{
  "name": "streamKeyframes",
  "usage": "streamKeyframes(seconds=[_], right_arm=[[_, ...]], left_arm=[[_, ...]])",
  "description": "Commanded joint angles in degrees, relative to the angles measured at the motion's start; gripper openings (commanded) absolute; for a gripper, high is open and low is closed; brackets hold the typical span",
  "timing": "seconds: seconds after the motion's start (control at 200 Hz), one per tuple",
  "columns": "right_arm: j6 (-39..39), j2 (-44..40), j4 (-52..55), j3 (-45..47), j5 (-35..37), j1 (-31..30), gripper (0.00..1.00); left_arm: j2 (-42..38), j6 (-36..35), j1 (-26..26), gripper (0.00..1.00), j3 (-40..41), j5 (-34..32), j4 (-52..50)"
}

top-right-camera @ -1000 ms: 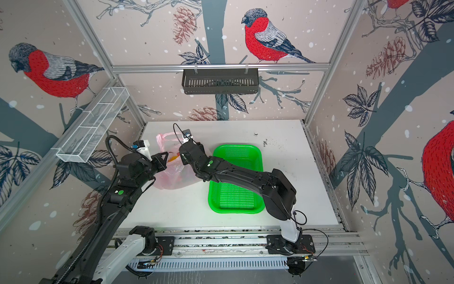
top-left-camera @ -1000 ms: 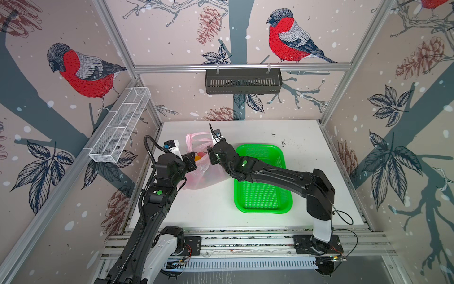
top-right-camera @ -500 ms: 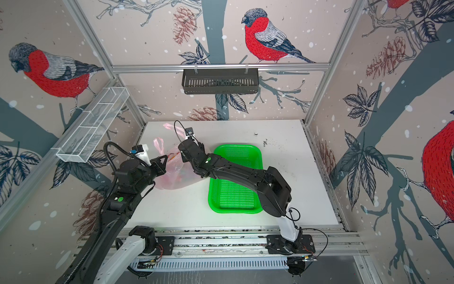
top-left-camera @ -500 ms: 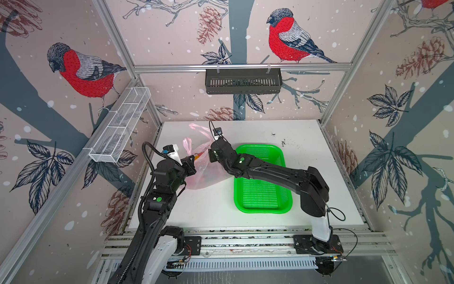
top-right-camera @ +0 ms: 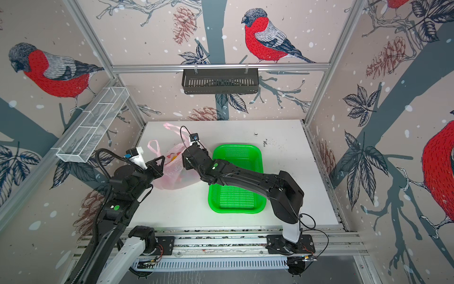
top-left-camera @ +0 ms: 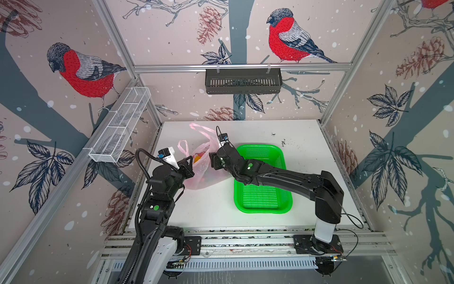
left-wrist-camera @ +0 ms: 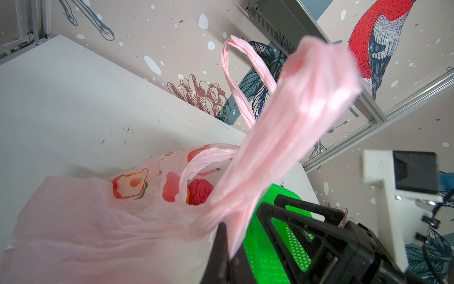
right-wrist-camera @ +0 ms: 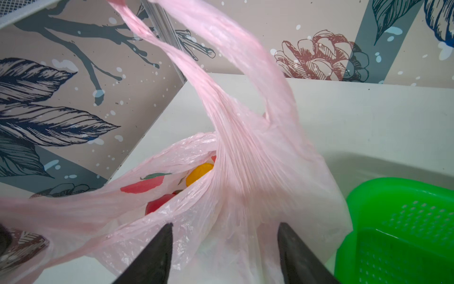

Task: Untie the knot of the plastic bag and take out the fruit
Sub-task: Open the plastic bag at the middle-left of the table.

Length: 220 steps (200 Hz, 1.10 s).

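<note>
Plastic bag, at 10 o'clock on the table, mouth gaping, loop handles apart; fruit visible inside. Left gripper, at the bag's 9 o'clock, pinches one handle. Right gripper, at 3 o'clock, jaws spread and empty, faces the opening.

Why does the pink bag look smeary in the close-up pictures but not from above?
Left wrist view: the bag handle nearest the lens is smeared, probably too close or moving, while the red fruit is crisp. Right wrist view: the second handle blurs likewise; the orange fruit is clear. In both top views the plastic bag is sharp.
</note>
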<state>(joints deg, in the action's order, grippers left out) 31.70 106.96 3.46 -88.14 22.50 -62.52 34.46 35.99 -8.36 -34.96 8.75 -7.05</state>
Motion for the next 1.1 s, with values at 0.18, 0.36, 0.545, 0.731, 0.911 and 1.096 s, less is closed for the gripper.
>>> streamKeyframes(seconds=[0.18,0.36,0.545,0.731,0.911,1.096], right_arm=[[6.84,4.95,-3.19,-4.49,-1.67,2.46,0.7],[7.83,7.06,-4.0,-6.49,-1.6,3.57,0.69],[8.46,9.84,-3.05,-9.47,-2.42,4.24,0.7],[9.29,12.82,-0.62,-13.11,-2.33,4.53,0.69],[10.03,14.13,-0.67,-13.9,-2.64,4.87,0.65],[10.84,14.39,-0.06,-13.64,-3.51,5.21,0.4]], left_arm=[[-3.2,0.58,0.09,0.04,-0.03,0.97,0.45],[-4.85,0.83,0.02,0.04,1.33,2.05,0.28],[-6.06,0.84,0.05,0.04,2.78,2.14,0.44],[-6.81,0.7,0.09,0.04,3.76,2.5,1.14],[-7.55,0.23,0.1,0.04,4.28,2.46,1.25],[-8.17,0.27,0.1,0.04,4.72,2.45,1.34]])
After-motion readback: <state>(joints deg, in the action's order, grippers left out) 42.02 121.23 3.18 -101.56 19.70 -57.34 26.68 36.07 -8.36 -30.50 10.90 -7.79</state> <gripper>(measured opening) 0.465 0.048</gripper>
